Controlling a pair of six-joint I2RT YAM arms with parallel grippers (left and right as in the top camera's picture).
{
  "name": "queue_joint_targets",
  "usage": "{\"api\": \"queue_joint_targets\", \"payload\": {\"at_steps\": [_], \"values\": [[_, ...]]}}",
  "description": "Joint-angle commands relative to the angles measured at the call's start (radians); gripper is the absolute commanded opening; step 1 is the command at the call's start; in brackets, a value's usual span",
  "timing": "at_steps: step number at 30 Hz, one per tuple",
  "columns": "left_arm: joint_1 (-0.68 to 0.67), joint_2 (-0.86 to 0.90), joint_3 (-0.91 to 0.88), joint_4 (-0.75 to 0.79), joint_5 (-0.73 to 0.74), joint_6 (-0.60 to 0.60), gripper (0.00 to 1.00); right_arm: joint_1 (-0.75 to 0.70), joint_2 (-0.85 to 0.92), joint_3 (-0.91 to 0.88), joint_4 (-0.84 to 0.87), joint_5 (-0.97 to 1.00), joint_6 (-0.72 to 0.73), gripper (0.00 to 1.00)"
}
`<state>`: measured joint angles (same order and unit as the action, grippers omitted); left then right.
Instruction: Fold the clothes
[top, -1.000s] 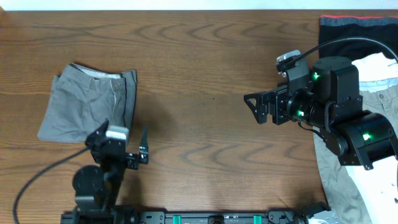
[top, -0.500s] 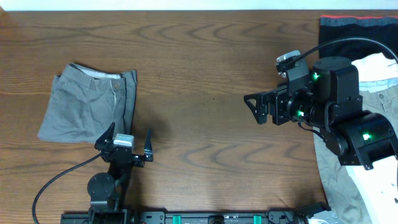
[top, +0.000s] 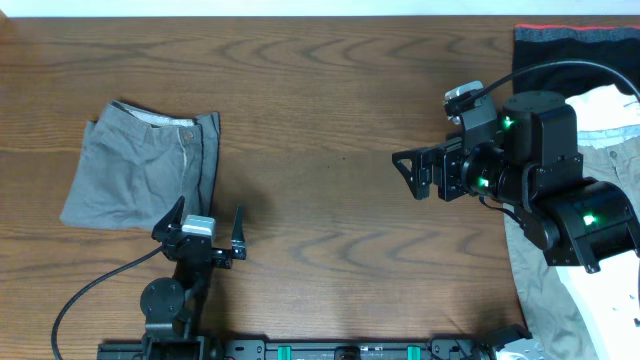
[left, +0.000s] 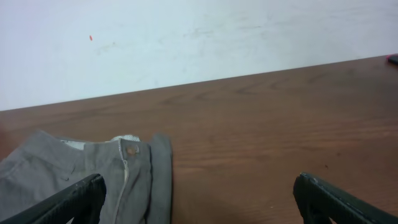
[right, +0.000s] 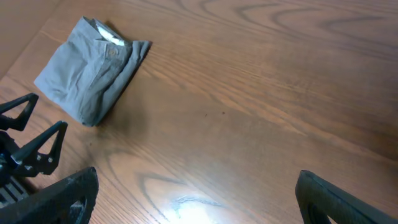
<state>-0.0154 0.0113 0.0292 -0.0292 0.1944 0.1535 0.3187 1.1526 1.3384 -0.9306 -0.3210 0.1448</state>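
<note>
Shorts (top: 140, 170) lie on the left part of the table (top: 330, 90) as a compact grey packet, waistband and button turned up along its far side, edges roughly squared. The fold looks finished, or nearly so. At most the skewed lower left corner may want a tidy, and I cannot tell whether another fold is intended. Just beside the packet's near right corner hovers the left gripper (top: 209, 212), its fingers spread and holding nothing. It touches no cloth. Right of it runs a broad stretch of bare wood with ample room for either arm to travel, and the shorts sit well in from the far edge. The right gripper (top: 405, 176) hangs over the right half, fingers wide apart and empty, pointing toward the shorts. Beyond it, trousers (top: 540, 300) and a black garment (top: 560, 45) crowd the right edge.
</note>
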Motion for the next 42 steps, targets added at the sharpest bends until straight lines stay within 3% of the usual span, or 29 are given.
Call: {"api": "queue_joint_targets", "payload": {"at_steps": [1,17,24,31,42], "values": [[-0.004,-0.007,-0.025,-0.019,-0.004,-0.016,0.98,-0.003,0.0,0.002,-0.002,0.0,-0.008,0.99],[-0.004,-0.007,-0.025,-0.019,-0.004,-0.016,0.98,-0.007,-0.003,0.002,-0.043,0.016,-0.014,0.99],[-0.004,-0.007,-0.025,-0.019,-0.004,-0.016,0.98,-0.007,-0.034,-0.023,0.189,0.291,-0.112,0.99],[-0.004,-0.007,-0.025,-0.019,-0.004,-0.016,0.98,-0.019,-0.294,-0.249,0.359,0.434,-0.117,0.99],[-0.004,-0.007,-0.025,-0.019,-0.004,-0.016,0.98,-0.205,-0.832,-0.761,0.452,0.356,-0.116,0.99]]}}
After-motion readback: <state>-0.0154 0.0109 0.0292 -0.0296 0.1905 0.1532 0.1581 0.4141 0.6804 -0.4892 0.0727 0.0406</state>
